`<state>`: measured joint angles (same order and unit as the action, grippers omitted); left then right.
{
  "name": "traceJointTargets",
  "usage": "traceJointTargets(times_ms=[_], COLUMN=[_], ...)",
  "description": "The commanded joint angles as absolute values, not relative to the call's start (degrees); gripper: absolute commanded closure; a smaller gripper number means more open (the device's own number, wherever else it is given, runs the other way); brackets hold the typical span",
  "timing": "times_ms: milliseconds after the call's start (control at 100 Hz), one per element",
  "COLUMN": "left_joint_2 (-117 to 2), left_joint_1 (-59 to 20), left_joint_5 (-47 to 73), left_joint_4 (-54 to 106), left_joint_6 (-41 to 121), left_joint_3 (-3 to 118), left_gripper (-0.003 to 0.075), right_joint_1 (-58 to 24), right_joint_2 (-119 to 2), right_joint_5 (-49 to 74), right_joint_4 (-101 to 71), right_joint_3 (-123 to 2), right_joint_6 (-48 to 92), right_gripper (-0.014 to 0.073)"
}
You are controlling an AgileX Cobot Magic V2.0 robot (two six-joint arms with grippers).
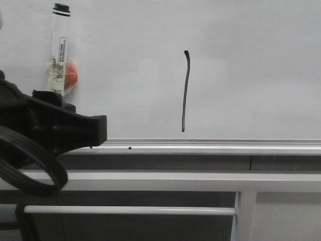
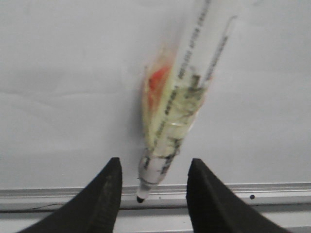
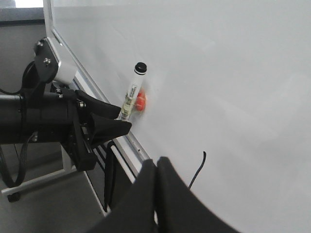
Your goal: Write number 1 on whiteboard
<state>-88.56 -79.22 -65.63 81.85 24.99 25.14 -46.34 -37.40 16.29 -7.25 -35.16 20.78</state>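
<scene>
The whiteboard [image 1: 251,65] fills the front view. On it is the number 1 [image 1: 185,90], a thin black stroke with a small hook at its top, also seen in the right wrist view [image 3: 197,170]. A clear white marker pen [image 1: 59,50] stands upright against the board at the left, with a red-orange blob [image 1: 71,75] behind it. My left gripper [image 2: 154,162] is open. The marker [image 2: 180,102] has its bare black tip down between the fingers, with a gap on each side. My right gripper [image 3: 156,162] is shut and empty, in front of the stroke.
A silver bottom rail [image 1: 210,148] with small dark holes [image 1: 130,148] runs under the board. Grey frame bars [image 1: 175,181] lie below it. The left arm's black body and cables [image 1: 30,165] fill the lower left. Floor shows beside the stand [image 3: 39,204].
</scene>
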Motion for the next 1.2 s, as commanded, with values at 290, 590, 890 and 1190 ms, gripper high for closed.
traceJointTargets(times_ms=[290, 590, 890, 1190], left_joint_2=[-79.79, -75.06, -74.96, -74.96], left_joint_1=[-90.19, -100.02, -104.94, -108.06], left_joint_5=[-77.16, -79.28, -78.59, -74.60], left_joint_4=[90.31, 93.99, 91.22, 89.75], left_joint_6=[34.00, 49.49, 49.84, 53.18], left_joint_3=[26.14, 25.98, 23.75, 22.46], left_gripper=[0.0667, 0.0740, 0.0740, 0.0740], right_joint_1=[-45.95, -45.95, -45.95, -45.95], right_joint_2=[-37.77, -32.18, -13.63, -5.75], right_joint_5=[12.59, 8.93, 6.90, 3.41], right_joint_4=[-6.81, -2.43, -3.31, -3.97], right_joint_3=[-36.77, -35.71, -19.60, -6.61], right_joint_6=[20.85, 20.85, 20.85, 20.85], right_gripper=[0.0657, 0.0657, 0.0657, 0.0657])
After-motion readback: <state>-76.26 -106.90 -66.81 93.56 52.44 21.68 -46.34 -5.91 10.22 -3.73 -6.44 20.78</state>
